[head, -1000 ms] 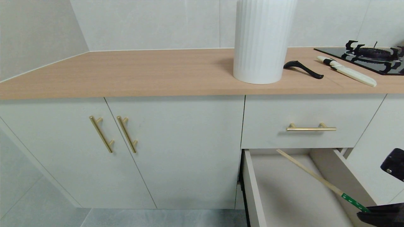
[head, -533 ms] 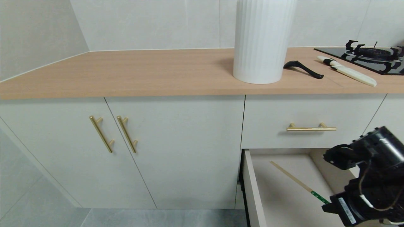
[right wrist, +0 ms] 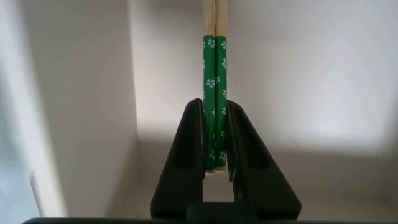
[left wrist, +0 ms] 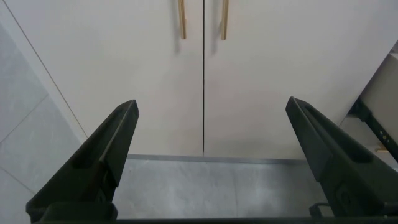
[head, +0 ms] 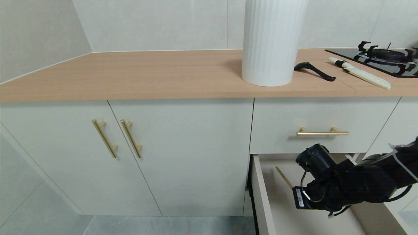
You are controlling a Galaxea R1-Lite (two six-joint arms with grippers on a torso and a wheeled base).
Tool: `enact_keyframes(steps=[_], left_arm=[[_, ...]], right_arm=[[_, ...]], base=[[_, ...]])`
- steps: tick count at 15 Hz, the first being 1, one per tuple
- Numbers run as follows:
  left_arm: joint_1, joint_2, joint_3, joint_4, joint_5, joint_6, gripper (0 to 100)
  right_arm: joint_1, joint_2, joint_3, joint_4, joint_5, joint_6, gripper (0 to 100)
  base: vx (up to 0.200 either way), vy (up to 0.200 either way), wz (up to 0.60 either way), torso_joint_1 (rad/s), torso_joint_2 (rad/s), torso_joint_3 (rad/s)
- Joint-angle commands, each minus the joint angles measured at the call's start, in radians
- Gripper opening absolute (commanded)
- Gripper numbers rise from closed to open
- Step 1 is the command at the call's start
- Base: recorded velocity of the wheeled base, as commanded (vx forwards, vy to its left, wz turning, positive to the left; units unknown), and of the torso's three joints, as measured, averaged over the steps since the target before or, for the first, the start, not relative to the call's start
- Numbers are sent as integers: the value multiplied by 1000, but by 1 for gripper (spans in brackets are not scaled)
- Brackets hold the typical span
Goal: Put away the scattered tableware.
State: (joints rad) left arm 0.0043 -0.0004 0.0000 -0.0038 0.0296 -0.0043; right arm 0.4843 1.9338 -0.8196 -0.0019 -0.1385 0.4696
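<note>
chopsticks going down into the open drawer

the right claw is pinching a pair of chopsticks by their green flowered ends, its two fingers pressed in on them, and it is hanging low inside the open drawer beneath the surface. the bare wooden tips are pointing toward the drawer's back, close over its floor; i cannot tell whether they are touching it. the left claw is sitting spread wide and empty in front of the cupboard doors.

the sticks are looking light, thin and stiff, and smooth enough to roll or scissor apart. gripping both side by side near one end, as here, is suiting them, and a low release should be sparing them a bounce. up on the surface a pale knife and a black-handled utensil are lying just beside a white ribbed canister. the knife is looking safest taken by its handle, well away from the blade.
</note>
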Motion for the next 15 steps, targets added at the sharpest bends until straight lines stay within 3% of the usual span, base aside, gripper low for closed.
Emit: enact_keyframes(steps=[1, 7, 15], left_arm=[[0, 0, 0, -1, 1, 0, 100], [0, 0, 0, -1, 1, 0, 100], [0, 0, 0, -1, 1, 0, 100]], right_arm=[[0, 113, 3, -27, -3, 12, 0], [0, 221, 56, -179, -18, 7, 0], [-3, 215, 59, -185, -18, 7, 0]], base=[[0, 0, 0, 0, 0, 0], [0, 0, 0, 0, 0, 0], [0, 0, 0, 0, 0, 0]])
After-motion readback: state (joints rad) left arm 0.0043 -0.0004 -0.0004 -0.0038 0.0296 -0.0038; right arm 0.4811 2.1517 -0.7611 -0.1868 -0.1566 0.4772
